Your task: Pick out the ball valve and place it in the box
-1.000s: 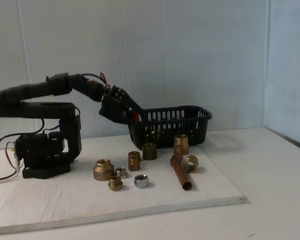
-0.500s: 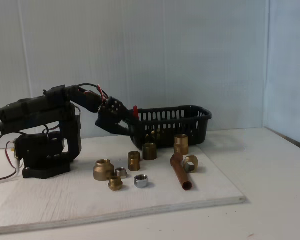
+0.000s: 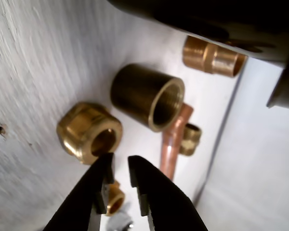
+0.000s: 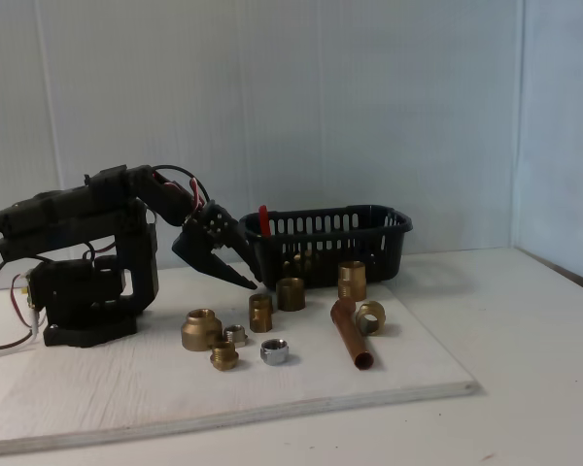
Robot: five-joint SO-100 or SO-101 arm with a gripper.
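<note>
Valve handle (image 4: 263,220) poked red above the basket (image 4: 330,245) rim, apparently already inside; the gripper (image 4: 251,282) hung beside it, jaws slightly parted, holding nothing. Best to lift clear without nudging the brass fittings (image 3: 147,96) below.

In the fixed view, the black oval plastic basket (image 4: 369,233) hides most of the ball valve; just a red handle tip (image 4: 263,219) pokes over its rim. In the wrist view, the bottom edge cuts off a shiny silver nut (image 3: 119,226), perhaps steel, blurred
</note>
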